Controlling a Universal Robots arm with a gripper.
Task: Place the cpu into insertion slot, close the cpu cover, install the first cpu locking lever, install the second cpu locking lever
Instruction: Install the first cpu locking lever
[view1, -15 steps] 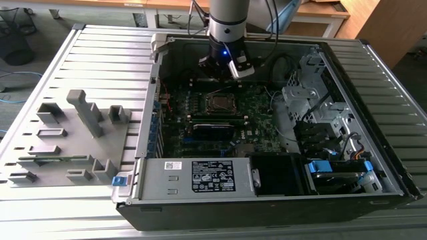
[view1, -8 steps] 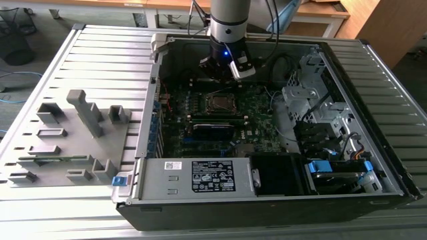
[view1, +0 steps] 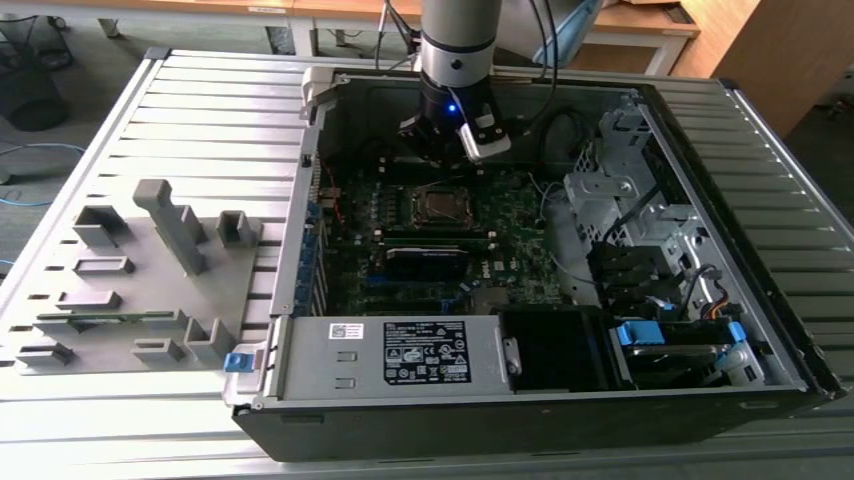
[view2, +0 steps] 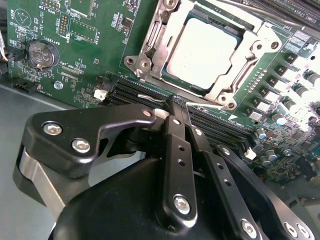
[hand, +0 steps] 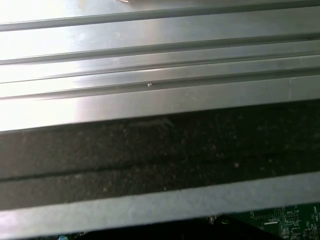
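The cpu (view2: 202, 50), a square chip with a dull silver top, lies in the insertion slot (view2: 186, 85) on the green motherboard. The cpu cover (view2: 250, 55), a silver frame plate, lies flat around it, and the chip shows through its window. In the exterior view the cpu (view1: 437, 206) sits mid-board, with my gripper (view1: 430, 155) just beyond it, low inside the case. In the second wrist view my gripper (view2: 176, 102) is shut, its black fingertips pressed together. They sit on a thin metal locking lever (view2: 202, 105) that runs along the socket's edge. I cannot tell whether they clamp it.
The open computer case (view1: 287, 300) lies on a slotted metal table (hand: 160, 60). A power supply (view1: 387, 355) fills its near side and drive bays (view1: 641, 240) its right in the exterior view. Black memory slots (view2: 135, 90) run beside the socket. A grey fixture block (view1: 134, 270) stands outside.
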